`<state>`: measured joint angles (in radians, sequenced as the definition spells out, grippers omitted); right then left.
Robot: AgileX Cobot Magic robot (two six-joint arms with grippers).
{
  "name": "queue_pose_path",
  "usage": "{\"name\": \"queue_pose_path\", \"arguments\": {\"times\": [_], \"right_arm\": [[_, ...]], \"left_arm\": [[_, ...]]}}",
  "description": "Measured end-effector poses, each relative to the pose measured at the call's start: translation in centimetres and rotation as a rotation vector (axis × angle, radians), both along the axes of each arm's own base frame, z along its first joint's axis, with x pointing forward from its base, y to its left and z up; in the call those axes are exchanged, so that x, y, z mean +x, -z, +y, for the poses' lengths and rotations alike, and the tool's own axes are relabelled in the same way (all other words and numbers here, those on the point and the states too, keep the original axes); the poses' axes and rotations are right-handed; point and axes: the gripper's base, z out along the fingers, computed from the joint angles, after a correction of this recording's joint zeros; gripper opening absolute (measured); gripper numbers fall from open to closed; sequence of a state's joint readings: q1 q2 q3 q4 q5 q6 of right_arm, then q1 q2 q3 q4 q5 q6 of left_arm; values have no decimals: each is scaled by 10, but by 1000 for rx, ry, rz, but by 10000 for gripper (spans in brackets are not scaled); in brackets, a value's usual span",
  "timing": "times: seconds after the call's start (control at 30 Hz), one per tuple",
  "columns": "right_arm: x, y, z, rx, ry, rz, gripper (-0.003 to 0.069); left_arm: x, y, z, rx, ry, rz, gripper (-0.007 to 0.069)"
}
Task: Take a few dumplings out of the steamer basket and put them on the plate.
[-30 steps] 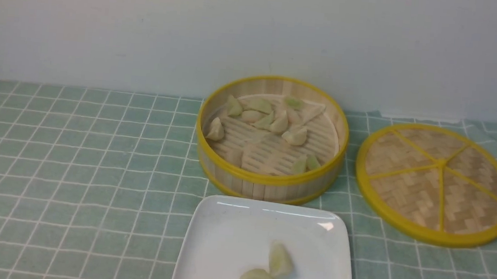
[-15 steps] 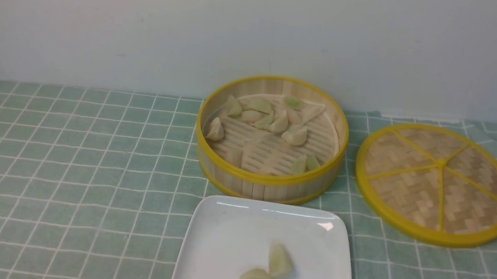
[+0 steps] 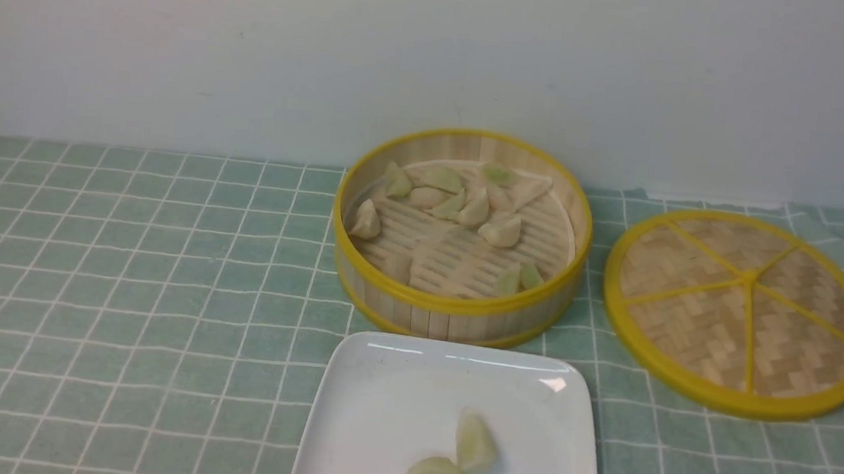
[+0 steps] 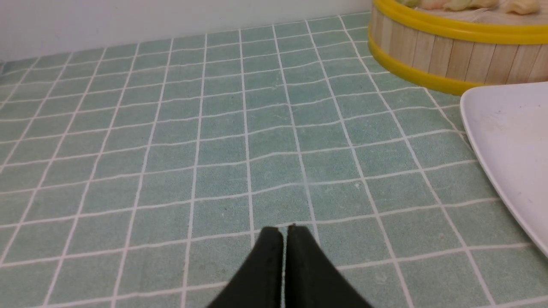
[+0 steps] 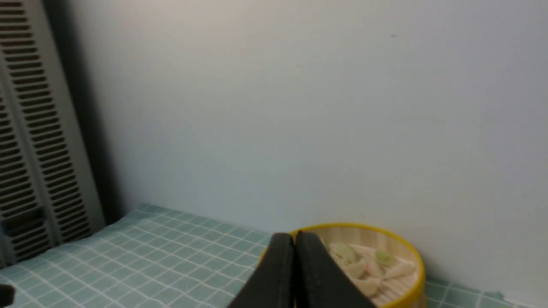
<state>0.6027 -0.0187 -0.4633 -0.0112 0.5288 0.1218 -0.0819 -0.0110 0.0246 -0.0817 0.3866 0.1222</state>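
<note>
Two dumplings point(image 3: 476, 442) on the white plate point(image 3: 376, 416), plenty more sitting in the steamer basket point(image 3: 453, 320) right behind it

Both end effectors are closed up with nothing in them, left one point(image 4: 286, 233) over the checked cloth point(image 4: 222, 171) on the counter, right one point(image 5: 296, 239) in front of the basket in its wrist view, and the woven lid point(image 3: 747, 319) lies to the basket's right.

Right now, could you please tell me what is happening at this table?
The robot is handling nothing: its left gripper and right gripper are shut and hold nothing. Two dumplings lie on the white plate. More are in the steamer basket behind it. The woven lid lies on the cloth, to the right.
</note>
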Motion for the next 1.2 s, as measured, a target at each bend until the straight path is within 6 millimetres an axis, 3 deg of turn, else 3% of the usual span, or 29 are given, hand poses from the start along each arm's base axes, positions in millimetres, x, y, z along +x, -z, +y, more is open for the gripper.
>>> {"name": "queue_pose_path", "arguments": {"times": [0.23, 0.43, 0.5, 0.53, 0.63, 0.8, 1.2], "right_arm": [[-3, -4, 3, 1, -39, -57, -14], [9, 18, 8, -36, 126, -11, -14], [22, 43, 8, -85, 282, 60, -14], [23, 46, 8, -90, 282, 66, -14], [37, 87, 4, -149, 450, 188, -14], [46, 142, -1, -196, 551, 359, -14], [48, 141, -2, -181, 571, 312, -14]], "left_arm": [[0, 0, 0, 0, 0, 0, -6], [0, 0, 0, 0, 0, 0, -6], [0, 0, 0, 0, 0, 0, -6], [0, 0, 0, 0, 0, 0, -6], [0, 0, 0, 0, 0, 0, -6], [0, 0, 0, 0, 0, 0, -6], [0, 0, 0, 1, 0, 0, -6]]}}
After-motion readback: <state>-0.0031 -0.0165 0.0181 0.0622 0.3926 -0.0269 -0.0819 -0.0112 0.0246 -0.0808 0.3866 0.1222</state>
